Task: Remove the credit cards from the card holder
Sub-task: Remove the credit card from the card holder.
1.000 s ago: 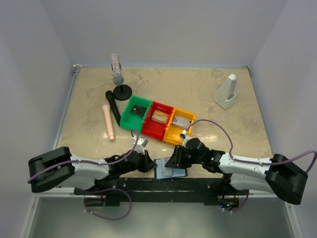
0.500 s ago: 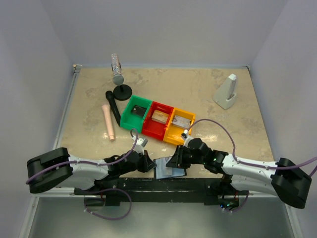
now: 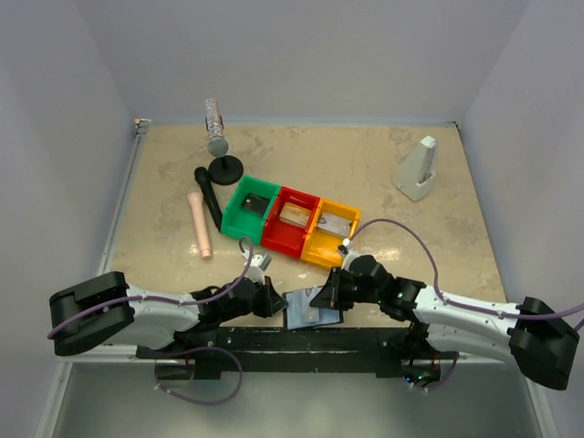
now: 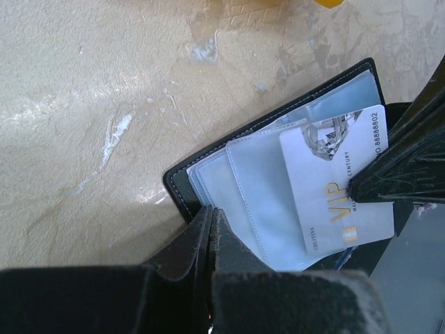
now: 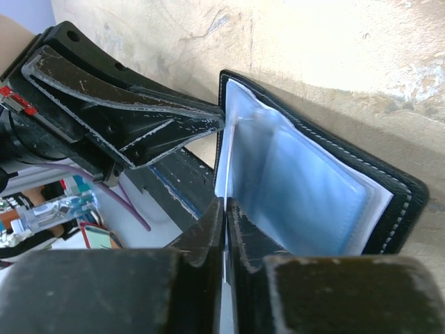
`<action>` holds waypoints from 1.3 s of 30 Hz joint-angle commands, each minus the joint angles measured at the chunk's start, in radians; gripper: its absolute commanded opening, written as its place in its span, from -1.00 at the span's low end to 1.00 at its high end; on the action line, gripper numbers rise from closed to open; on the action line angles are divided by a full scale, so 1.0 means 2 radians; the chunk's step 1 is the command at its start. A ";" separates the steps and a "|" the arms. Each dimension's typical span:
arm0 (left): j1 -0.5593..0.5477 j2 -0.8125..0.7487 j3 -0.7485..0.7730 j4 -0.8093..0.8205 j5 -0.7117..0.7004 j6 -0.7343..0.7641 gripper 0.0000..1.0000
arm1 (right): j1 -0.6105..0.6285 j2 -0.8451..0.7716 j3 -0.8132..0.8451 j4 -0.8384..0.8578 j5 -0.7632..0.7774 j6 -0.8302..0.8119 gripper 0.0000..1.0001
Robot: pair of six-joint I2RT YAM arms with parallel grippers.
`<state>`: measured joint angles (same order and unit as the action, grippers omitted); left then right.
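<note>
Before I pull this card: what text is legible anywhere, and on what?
"VIP": gold letters on the white card in the card holder.
"88888802": whole number along that card's edge, after "NO."
Card's small print: partly readable, including "CENTURY" beside the VIP.
Nothing legible elsewhere.

— Where's the holder (image 3: 315,310)?
— Lower centre of the top view, at the desk's (image 3: 411,164) near edge, lying open: black, stitched rim, clear bluish sleeves (image 4: 261,188) fanned inside.
— Any card?
— One white card (image 4: 341,188) marked VIP in gold, tilted, lying across the sleeves at the right of the left-wrist frame.
</note>
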<state>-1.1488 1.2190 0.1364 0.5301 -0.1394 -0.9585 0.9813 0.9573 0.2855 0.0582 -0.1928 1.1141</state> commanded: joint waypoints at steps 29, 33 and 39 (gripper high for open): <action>0.011 -0.260 0.020 -0.120 -0.038 0.063 0.14 | -0.001 -0.127 0.234 -0.328 -0.025 -0.272 -1.00; 0.012 -0.299 -0.060 0.079 0.045 0.035 0.28 | -0.001 -0.139 0.211 -0.259 -0.084 -0.254 -1.00; 0.012 -0.279 -0.106 0.223 0.106 0.037 0.57 | -0.001 -0.144 0.191 -0.197 -0.121 -0.225 -1.00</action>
<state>-1.1282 0.6384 0.0483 0.6567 -0.0677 -0.8989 0.9810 0.6792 0.6876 -0.4839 -0.3309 0.6403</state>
